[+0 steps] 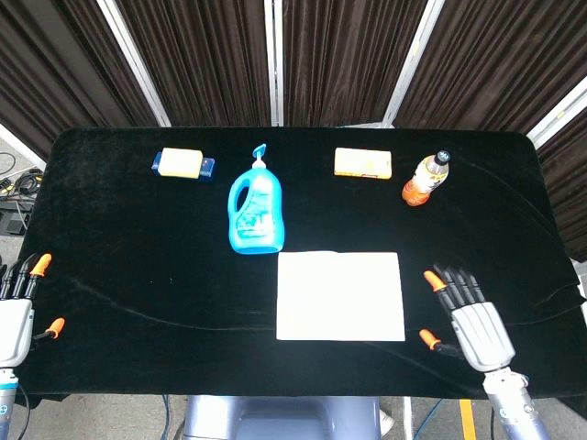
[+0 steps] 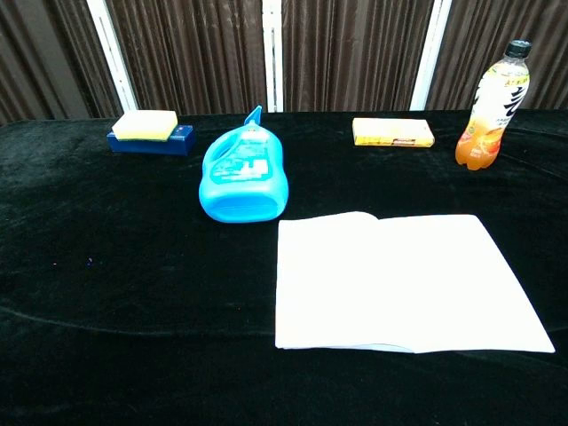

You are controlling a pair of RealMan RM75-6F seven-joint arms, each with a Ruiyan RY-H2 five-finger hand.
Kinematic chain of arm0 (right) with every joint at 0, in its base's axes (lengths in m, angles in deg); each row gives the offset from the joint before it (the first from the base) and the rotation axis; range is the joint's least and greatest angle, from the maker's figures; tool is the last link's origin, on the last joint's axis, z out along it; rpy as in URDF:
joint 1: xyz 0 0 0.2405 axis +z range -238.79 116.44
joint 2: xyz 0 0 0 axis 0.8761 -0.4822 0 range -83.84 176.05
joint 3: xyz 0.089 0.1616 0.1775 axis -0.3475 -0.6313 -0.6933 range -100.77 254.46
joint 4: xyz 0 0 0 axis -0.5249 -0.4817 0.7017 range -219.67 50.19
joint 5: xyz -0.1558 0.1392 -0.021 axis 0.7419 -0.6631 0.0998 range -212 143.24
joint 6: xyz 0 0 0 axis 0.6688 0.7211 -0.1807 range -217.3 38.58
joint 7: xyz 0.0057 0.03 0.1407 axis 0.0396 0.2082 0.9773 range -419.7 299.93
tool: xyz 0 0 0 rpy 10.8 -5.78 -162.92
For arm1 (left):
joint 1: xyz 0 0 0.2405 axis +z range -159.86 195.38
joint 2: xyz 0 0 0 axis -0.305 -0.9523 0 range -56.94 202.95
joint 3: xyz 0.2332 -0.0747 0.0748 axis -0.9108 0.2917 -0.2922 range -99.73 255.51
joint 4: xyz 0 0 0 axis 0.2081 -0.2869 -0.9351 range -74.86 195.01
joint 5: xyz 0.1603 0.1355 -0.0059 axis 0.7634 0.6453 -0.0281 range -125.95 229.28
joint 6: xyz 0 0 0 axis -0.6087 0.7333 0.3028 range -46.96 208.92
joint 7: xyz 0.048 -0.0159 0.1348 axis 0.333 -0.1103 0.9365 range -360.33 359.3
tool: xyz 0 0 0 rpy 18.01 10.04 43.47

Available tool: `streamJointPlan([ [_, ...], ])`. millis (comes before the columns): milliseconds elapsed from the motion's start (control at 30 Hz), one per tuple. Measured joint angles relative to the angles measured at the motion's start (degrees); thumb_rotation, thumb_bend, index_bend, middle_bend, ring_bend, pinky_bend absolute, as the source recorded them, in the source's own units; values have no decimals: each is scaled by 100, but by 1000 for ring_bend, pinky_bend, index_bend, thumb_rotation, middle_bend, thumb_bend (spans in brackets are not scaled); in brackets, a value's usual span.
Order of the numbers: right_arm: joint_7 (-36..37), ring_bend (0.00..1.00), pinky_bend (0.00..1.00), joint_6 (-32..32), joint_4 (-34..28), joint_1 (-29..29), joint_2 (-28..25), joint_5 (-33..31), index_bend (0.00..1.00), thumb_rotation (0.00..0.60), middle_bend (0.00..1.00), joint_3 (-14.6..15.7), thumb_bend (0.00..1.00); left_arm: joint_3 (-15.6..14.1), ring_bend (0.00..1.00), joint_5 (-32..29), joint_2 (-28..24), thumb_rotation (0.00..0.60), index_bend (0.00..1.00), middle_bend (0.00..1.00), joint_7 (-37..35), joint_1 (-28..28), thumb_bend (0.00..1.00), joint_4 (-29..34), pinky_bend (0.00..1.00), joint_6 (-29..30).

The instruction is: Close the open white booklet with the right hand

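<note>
The white booklet point(image 1: 340, 296) lies open and flat on the black tablecloth point(image 1: 138, 238), near the front edge and a little right of the middle. In the chest view the booklet point(image 2: 399, 280) shows both pages spread, with the fold running from back to front along its middle and the left page bulging slightly near that fold.

My right hand point(image 1: 466, 317) sits at the front right of the table, just beside the booklet's right edge but apart from it. It holds nothing; its fingers point(image 1: 449, 280) are spread and point toward the back of the table, and the orange-tipped thumb sticks out toward the booklet. My left hand point(image 1: 16, 312) is at the far front left corner, partly cut off by the picture's edge, well apart from the booklet. It also holds nothing, with its fingers apart and pointing away from me. Neither hand shows in the chest view.

Behind the booklet's left corner a blue detergent bottle point(image 1: 256, 206) lies on its back, its spout pointing to the rear. Toward the back left is a yellow sponge on a blue base point(image 1: 183, 163). Toward the back right lies a flat yellow packet point(image 1: 362, 162), and to its right stands an orange drink bottle point(image 1: 426, 179) with a dark cap.
</note>
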Motion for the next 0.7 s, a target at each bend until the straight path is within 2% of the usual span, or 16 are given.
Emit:
streamJointPlan([
  [300,731,0,0,816,-238,604,164,364,0,600,0,187,35,23,0,-43,-16,600,0,0,-26,4,213,2,0,-1],
  [500,1007,0,0,1251,13,906,765,400,0,600,0,211,34,53,0,-131,-42,600,0,0,-88,6,212,-19,0,-31],
  [700,1127,0,0,1625,440,1112,1441,86,0,600,0,145,35,77,0,-241,-76,600,0,0,-125,1,212,-13,0,-91],
])
